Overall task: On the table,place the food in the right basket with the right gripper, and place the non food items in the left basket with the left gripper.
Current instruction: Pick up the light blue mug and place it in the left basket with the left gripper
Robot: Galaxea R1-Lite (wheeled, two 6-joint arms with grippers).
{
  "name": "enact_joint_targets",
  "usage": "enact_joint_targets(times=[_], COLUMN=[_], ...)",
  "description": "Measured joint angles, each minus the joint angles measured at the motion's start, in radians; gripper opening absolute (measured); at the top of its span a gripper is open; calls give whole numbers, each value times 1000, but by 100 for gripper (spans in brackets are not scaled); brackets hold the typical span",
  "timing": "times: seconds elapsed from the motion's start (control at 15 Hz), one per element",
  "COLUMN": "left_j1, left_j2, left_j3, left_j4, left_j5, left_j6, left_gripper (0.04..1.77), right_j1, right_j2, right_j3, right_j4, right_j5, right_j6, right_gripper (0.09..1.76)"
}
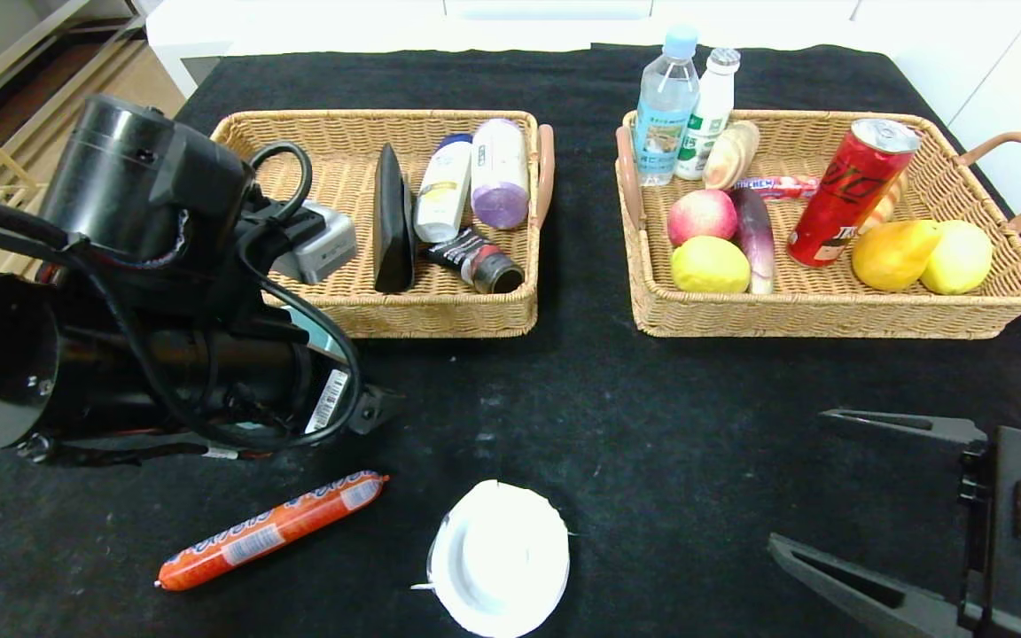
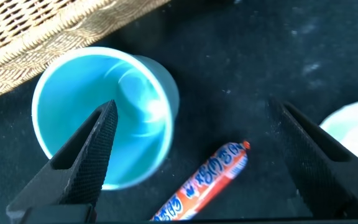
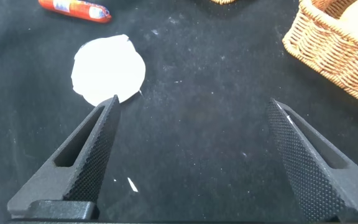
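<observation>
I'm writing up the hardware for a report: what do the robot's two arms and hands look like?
Both arms are bulky and black. The left arm has glossy cylindrical housings, looping black cables, a grey-white box and a white barcode label. The left hand and right hand each carry two pointed black fingers with knurled inner faces and a slot through each. The right arm's wrist is a squared, dark grey block.

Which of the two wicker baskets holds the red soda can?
The right basket, the one with the fruit; the red soda can leans in it. The left basket holds bottles and tubes.
</observation>
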Motion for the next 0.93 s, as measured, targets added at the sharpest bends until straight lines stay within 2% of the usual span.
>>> enact_joint_targets(times=[0.4, 0.73, 0.93], left_j1=[13, 26, 27], left_j2=[33, 54, 60], left_j3=[-4, 7, 11], left_j4=[-8, -57, -58], left_j5=[-1, -3, -3], left_j6=[0, 3, 3], left_gripper=[172, 172, 125], right_j1=[0, 0, 0], right_j2=[9, 13, 15], right_j3=[1, 7, 9], right_j4=[0, -2, -2], right_j5=[0, 0, 0], right_j6=[0, -7, -8], right_gripper=[170, 170, 170])
